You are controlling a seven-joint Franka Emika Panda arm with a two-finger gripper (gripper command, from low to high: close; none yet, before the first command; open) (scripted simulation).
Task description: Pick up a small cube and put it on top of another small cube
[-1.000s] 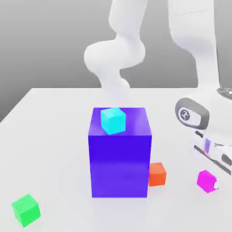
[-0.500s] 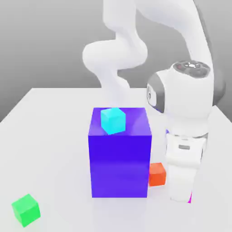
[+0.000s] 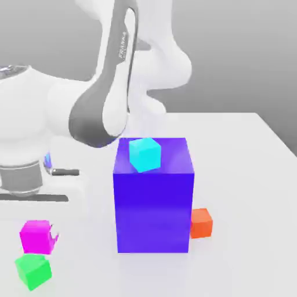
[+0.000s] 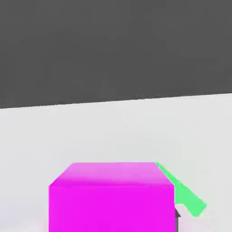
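Gripper (image 3: pixel 39 235) is closed on the magenta cube (image 3: pixel 36 236), holding it just above the green cube (image 3: pixel 33 271) at the exterior view's left. Beside them stands the large blue block (image 3: pixel 153 206), bearing a cyan cube (image 3: pixel 144 154); an orange cube (image 3: pixel 201 223) rests on the table (image 3: pixel 243 174).

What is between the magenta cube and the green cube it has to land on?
Nothing visible. In the exterior view the magenta cube hangs in the end effector just above the green cube, with open space between them. The big blue block and orange cube stand off toward the exterior view's right.
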